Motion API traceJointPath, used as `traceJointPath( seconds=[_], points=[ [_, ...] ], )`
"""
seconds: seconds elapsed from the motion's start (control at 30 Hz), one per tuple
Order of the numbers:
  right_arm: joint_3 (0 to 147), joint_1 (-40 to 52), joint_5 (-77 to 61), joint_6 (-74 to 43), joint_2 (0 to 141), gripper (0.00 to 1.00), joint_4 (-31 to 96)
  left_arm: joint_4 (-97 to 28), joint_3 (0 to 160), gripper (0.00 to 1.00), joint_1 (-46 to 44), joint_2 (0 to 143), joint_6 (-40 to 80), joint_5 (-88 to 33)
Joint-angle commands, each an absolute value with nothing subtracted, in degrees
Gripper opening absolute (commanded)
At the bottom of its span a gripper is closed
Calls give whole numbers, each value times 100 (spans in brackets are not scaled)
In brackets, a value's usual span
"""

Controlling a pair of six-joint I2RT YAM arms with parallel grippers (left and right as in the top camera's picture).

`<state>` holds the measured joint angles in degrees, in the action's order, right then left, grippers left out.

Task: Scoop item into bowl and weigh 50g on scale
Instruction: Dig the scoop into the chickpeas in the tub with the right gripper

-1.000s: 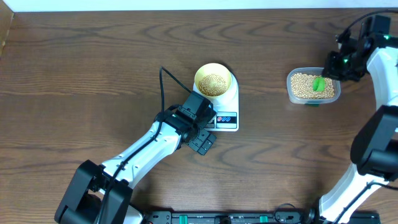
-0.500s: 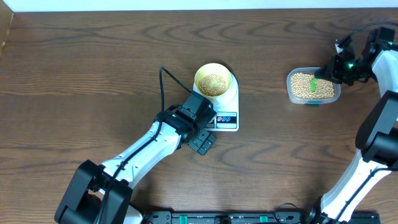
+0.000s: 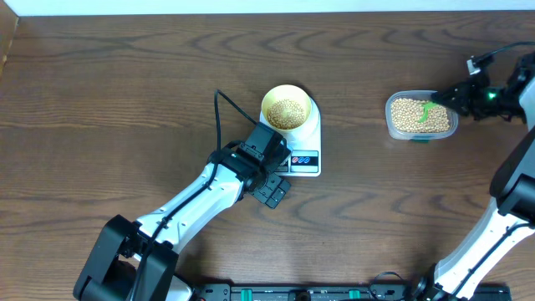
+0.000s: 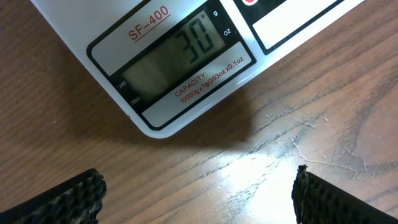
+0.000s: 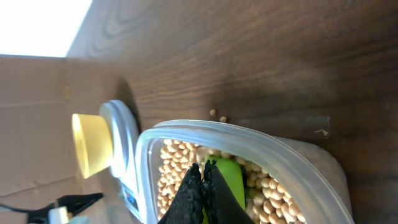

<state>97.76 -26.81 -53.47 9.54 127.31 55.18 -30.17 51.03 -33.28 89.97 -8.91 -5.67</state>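
I see the right gripper [image 3: 443, 99] at a different angle than a second ago, fingers clamped on the green scoop [image 5: 225, 180], which now sits in the beans [image 3: 405, 115] in the clear tub [image 3: 389, 125]; I read that as loading another scoop. The display [image 4: 186, 56] on the scale [image 3: 305, 165] shows 30 with the bowl [image 3: 267, 96] on top, so more is needed. The left gripper [image 3: 272, 191] hasn't moved, fingers apart, just in front of the scale.
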Motion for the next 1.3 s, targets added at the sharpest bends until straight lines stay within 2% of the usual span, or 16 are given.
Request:
traceJointPath(
  seconds=[0.0,0.37,0.7,1.03,1.27],
  points=[
    [9760,-2757,-5878,1079,12783,1,5570,-3033,5083,98,-3330,9035,-937,-556],
    [9760,-2759,-6187,1074,12783,1,5489,-3033,5083,98,-3330,9035,-937,-556],
    [9760,-2840,-6189,292,12783,1,5728,-3033,5083,98,-3330,9035,-937,-556],
    [9760,-2939,-6184,213,12783,1,5826,-3033,5083,98,-3330,9035,-937,-556],
    [9760,-2939,-5782,62,12783,1,6047,-3033,5083,98,-3330,9035,-937,-556]
  ],
)
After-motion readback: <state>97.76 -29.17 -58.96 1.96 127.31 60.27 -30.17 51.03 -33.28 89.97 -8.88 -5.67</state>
